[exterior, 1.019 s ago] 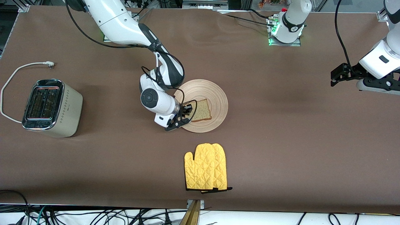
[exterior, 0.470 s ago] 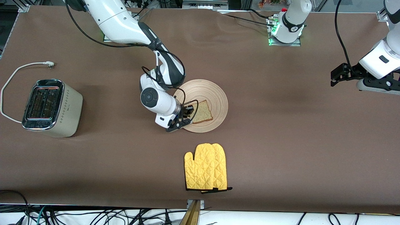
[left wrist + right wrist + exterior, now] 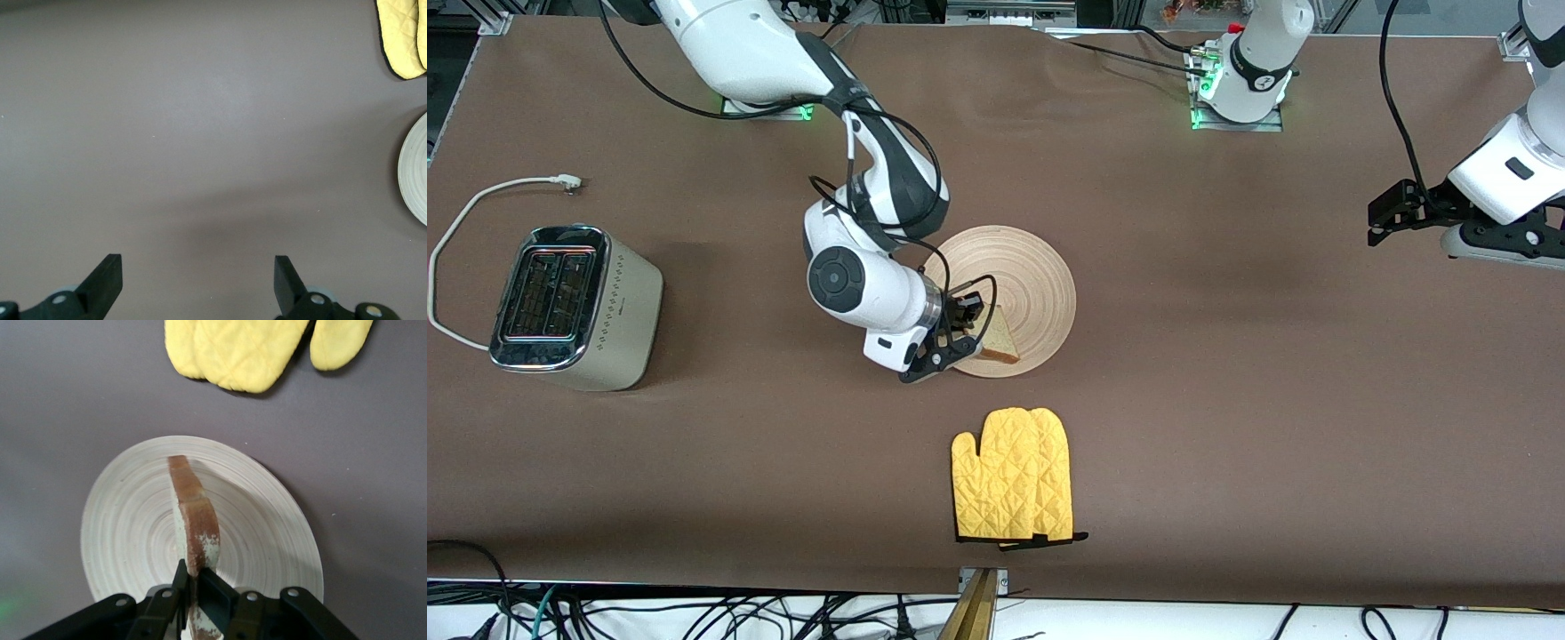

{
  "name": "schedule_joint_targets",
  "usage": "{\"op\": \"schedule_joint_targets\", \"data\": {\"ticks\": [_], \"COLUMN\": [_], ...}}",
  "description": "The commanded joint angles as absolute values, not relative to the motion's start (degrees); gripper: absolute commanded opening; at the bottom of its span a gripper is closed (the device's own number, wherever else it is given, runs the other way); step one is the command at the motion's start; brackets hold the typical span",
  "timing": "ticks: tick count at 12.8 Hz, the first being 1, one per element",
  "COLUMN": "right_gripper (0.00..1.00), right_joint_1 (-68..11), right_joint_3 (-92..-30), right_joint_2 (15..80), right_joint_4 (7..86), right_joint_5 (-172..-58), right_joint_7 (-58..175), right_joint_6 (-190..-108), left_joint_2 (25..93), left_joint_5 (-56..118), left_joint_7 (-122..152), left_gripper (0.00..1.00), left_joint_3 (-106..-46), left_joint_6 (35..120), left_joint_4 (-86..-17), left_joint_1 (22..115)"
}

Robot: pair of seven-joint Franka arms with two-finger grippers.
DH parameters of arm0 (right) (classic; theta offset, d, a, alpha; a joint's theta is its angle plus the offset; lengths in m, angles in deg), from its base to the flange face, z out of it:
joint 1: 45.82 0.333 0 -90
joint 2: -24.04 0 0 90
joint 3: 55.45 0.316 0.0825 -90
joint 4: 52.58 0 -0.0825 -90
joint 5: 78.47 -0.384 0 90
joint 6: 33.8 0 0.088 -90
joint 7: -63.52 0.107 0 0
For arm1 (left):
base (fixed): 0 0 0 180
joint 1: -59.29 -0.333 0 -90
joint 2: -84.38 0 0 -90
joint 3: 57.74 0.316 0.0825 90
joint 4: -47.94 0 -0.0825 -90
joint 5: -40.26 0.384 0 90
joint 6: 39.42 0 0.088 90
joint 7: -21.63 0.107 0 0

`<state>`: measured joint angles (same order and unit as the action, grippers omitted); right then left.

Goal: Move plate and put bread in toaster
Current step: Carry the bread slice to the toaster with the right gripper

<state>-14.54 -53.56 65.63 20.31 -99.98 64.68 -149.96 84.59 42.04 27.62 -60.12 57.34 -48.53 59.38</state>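
Observation:
The round pale wooden plate point(image 3: 1023, 276) lies mid-table; it also shows in the right wrist view point(image 3: 127, 520). My right gripper point(image 3: 966, 331) is shut on the bread point(image 3: 999, 340), a brown-crusted slice held on edge just above the plate's rim nearest the front camera. In the right wrist view the bread point(image 3: 195, 520) stands edge-on, pinched in my right gripper point(image 3: 197, 583). The cream toaster point(image 3: 569, 307) with its chrome top stands at the right arm's end of the table. My left gripper point(image 3: 1378, 218) waits open over bare table at the left arm's end, and its own view shows it point(image 3: 197, 280) empty.
A yellow oven mitt point(image 3: 1014, 476) lies nearer the front camera than the plate; it also shows in the right wrist view point(image 3: 253, 350). The toaster's white cord point(image 3: 480, 200) loops beside it. Brown table point(image 3: 1272, 400) stretches between plate and left arm.
My right gripper has lifted the bread off the plate and tipped it from flat to on edge. The right arm rose slightly. The left arm has not moved.

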Motion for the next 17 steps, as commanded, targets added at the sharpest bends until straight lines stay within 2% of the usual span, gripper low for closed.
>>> {"op": "schedule_joint_targets", "data": {"ticks": [1, 4, 8, 13, 17], "right_gripper": [0.03, 0.03, 0.03, 0.03, 0.03], "right_joint_1": [-15.1, -15.3, -15.7, -16.2, -16.2], "right_joint_3": [-53.8, -54.1, -61.1, -65.5, -77.0], "right_joint_2": [63.0, 60.3, 56.5, 53.0, 51.8], "right_joint_4": [18.3, 18.3, 18.1, 15.0, 15.4], "right_joint_5": [-100.4, -100.3, -98.0, -83.4, -80.7], "right_joint_7": [64.7, 66.2, 65.0, 62.4, 56.9], "right_joint_6": [-146.2, -143.9, -133.6, -120.0, -110.9], "left_joint_2": [84.6, 84.6, 84.6, 84.6, 84.6], "left_joint_5": [40.7, 40.7, 40.7, 40.7, 40.7], "left_joint_7": [27.5, 27.5, 27.5, 27.5, 27.5], "left_gripper": [1.0, 1.0, 1.0, 1.0, 1.0], "left_joint_3": [-60.3, -60.3, -60.3, -60.3, -60.3], "left_joint_6": [56.6, 56.6, 56.6, 56.6, 56.6], "left_joint_4": [-47.9, -47.9, -47.9, -48.0, -47.9], "left_joint_1": [59.0, 59.0, 59.0, 59.0, 59.0]}}
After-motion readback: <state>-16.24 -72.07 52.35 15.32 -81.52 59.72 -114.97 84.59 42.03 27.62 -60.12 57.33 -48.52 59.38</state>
